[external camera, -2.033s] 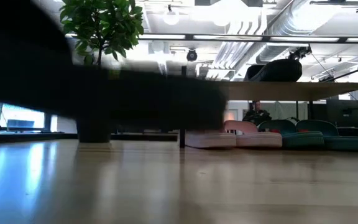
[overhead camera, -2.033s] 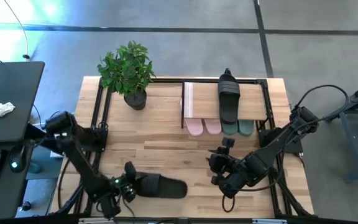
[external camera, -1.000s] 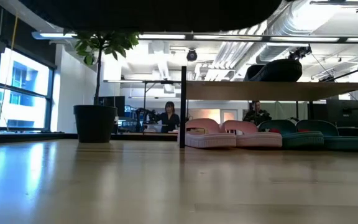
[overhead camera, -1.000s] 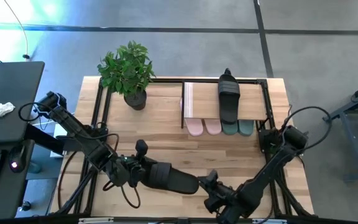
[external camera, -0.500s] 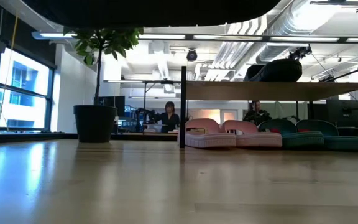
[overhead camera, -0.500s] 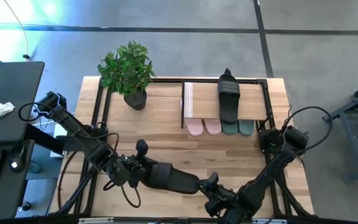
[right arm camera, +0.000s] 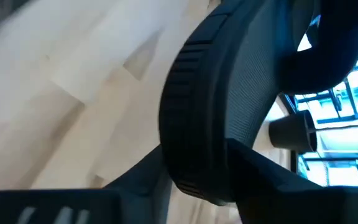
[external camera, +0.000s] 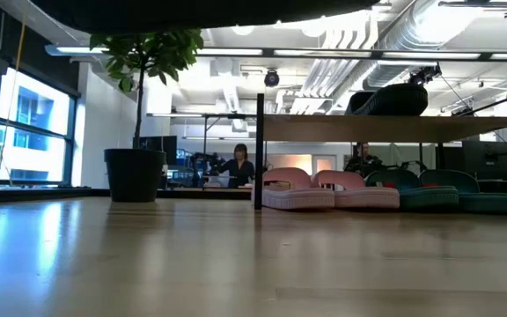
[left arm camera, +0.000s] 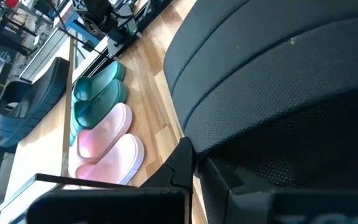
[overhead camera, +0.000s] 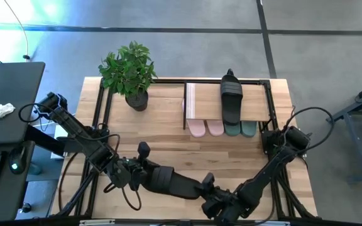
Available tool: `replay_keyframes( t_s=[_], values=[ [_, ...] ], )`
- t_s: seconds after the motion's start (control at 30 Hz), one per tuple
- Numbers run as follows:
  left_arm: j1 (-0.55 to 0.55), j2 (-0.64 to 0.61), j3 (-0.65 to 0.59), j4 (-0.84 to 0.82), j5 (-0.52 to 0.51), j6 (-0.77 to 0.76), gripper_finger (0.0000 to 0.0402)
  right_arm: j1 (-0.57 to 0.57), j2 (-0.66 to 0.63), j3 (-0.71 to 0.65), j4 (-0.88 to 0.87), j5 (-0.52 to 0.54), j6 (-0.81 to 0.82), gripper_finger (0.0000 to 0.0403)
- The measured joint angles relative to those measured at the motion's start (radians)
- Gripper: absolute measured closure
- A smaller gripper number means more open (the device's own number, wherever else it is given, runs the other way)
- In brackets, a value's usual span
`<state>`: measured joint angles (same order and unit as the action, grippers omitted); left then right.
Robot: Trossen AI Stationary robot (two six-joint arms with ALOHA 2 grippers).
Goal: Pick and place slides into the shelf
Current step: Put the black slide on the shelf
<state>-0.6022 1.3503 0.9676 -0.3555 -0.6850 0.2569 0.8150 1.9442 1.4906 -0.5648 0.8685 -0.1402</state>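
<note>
The left end effector (overhead camera: pixel 144 176) is clamped shut on one end of a black slide (overhead camera: pixel 171 182), holding it off the tabletop (overhead camera: pixel 168 135), likely for a handover. The right end effector (overhead camera: pixel 211 199) is partly open around the other end. Behind stands the shelf (overhead camera: pixel 206 100): another black slide (overhead camera: pixel 231 97) on top, pink slides (overhead camera: pixel 205 129) and green slides (overhead camera: pixel 240 129) beneath.

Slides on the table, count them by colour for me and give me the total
Pink slides: 2, side by side under the shelf.
Green slides: 2, next to the pink pair under the shelf.
Black slides: 2, one on top of the shelf, one held off the table in the left gripper, with the right gripper at its other end.
Total: 6 slides.
</note>
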Motion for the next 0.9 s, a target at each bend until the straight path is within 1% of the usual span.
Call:
replay_keyframes(
  t_s=[0.13,0.27,0.4,0.7,0.8,0.9],
  values=[
    [0.000,0.000,0.000,0.002,0.017,0.000,0.0401,-0.005,-0.001,0.000,0.027,-0.028,0.000,0.0322],
    [0.000,0.000,0.000,0.001,0.046,0.034,0.0394,-0.002,-0.001,0.000,0.031,-0.027,0.001,0.0367],
    [0.001,0.001,0.000,-0.002,0.099,0.065,0.0360,-0.003,-0.001,0.000,0.031,-0.028,-0.004,0.0367],
    [0.000,0.001,0.000,-0.021,0.166,0.079,0.0235,-0.007,0.000,0.000,0.014,-0.017,0.018,0.0367],
    [-0.001,-0.005,0.000,-0.066,0.161,0.057,0.0206,-0.006,0.000,0.000,-0.032,-0.040,0.075,0.0367],
    [-0.001,-0.017,0.001,-0.111,0.158,0.008,0.0191,-0.003,0.000,0.000,-0.108,-0.067,0.184,0.0367]
  ],
)
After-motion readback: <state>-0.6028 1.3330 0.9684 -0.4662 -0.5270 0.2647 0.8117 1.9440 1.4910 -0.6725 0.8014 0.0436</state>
